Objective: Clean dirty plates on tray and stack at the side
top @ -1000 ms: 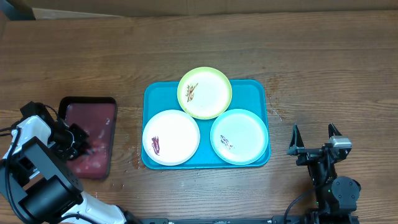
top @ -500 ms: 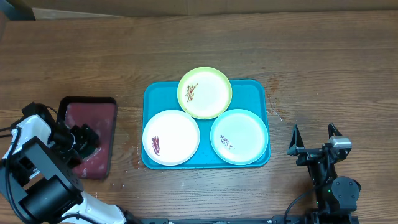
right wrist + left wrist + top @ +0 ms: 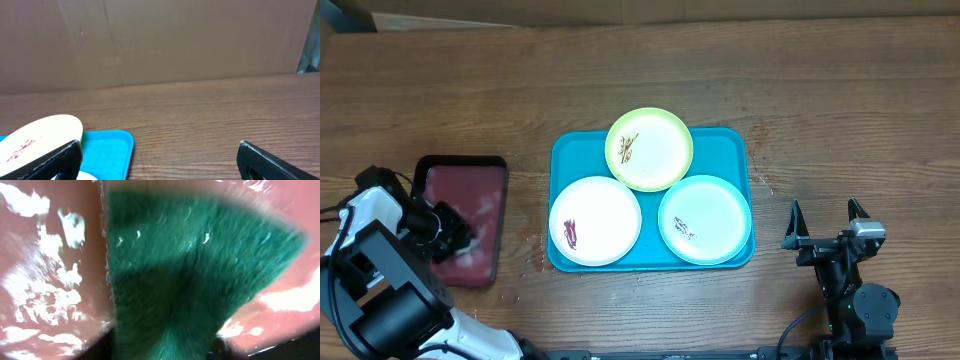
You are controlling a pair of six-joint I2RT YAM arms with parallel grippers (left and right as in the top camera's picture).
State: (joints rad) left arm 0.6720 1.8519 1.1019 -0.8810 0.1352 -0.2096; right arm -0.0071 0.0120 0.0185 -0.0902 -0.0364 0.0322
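Three plates lie on the teal tray [image 3: 572, 150]: a yellow-green one [image 3: 655, 150] at the back, a white one [image 3: 602, 215] front left with a red smear, and a pale mint one [image 3: 710, 215] front right. My left gripper [image 3: 455, 238] is down in the small maroon tray [image 3: 470, 180]. In the left wrist view a green sponge [image 3: 190, 265] fills the space between its dark fingers, which are opening. My right gripper [image 3: 825, 222] stands open to the right of the teal tray, with nothing between its fingers [image 3: 55, 160].
The maroon tray [image 3: 50, 280] is wet, with white foam patches. In the right wrist view the teal tray's corner [image 3: 107, 150] and a plate's rim [image 3: 45, 135] lie at the lower left. Bare wooden table [image 3: 840, 100] surrounds both trays; a cardboard wall stands behind.
My left gripper spread its jaws over the maroon tray, shifting slightly. The right arm and the plates have not moved.
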